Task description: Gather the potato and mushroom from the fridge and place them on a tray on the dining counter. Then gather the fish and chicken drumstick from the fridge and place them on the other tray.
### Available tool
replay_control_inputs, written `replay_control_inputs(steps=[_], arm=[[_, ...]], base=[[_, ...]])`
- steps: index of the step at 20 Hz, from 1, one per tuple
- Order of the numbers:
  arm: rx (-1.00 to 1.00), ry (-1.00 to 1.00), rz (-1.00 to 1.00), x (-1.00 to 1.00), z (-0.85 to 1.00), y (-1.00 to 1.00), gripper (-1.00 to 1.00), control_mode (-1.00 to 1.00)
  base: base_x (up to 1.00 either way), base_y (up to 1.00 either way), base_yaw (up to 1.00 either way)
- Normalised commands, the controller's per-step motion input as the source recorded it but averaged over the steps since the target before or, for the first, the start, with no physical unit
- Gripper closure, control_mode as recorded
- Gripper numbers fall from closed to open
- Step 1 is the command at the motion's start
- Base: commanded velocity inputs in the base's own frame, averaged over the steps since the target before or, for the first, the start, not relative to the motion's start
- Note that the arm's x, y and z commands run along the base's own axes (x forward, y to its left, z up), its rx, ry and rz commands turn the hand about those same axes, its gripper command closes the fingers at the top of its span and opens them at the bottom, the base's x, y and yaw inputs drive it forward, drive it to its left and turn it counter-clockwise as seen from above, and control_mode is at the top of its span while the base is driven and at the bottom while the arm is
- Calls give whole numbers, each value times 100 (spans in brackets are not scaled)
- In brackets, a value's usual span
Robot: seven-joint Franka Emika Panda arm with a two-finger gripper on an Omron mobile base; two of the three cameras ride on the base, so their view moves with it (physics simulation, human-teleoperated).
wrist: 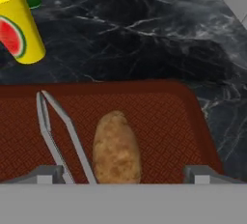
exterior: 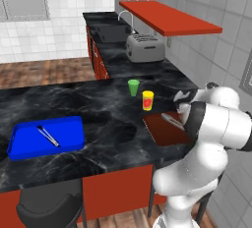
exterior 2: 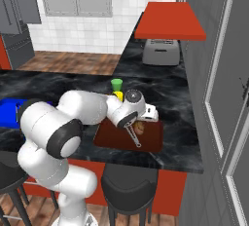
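A brown potato (wrist: 116,148) (exterior 2: 140,128) lies on a dark red tray (wrist: 169,107) (exterior 2: 109,140) (exterior: 165,131) at the right end of the dining counter (exterior: 98,104). My gripper (wrist: 123,175) (exterior 2: 144,119) hangs just above the potato, open, one fingertip on each side of it and nothing held. Metal tongs (wrist: 58,131) (exterior: 171,120) lie on the same tray beside the potato. The blue tray (exterior: 29,143) sits at the counter's left end with another pair of tongs (exterior: 48,136) on it. Mushroom, fish and chicken drumstick are out of view. The grey fridge (exterior 2: 14,30) stands far left.
A yellow watermelon cup (exterior: 147,100) (wrist: 17,25) and a green cup (exterior: 133,87) stand just beyond the red tray. A toaster (exterior: 144,46) sits on the back counter under a red shelf (exterior: 167,18). Dark stools (exterior: 49,207) (exterior 2: 129,186) line the near edge.
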Motion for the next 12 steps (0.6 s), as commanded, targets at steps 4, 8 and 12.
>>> replay_control_inputs(steps=[4,8,12], arm=[[-4,-7,0,-28,77,10,-100,-100],[-4,-4,0,-54,66,17,-100,-100],[-3,-3,0,-74,45,35,-100,-100]], base=[[0,0,0],[0,0,0],[0,0,0]])
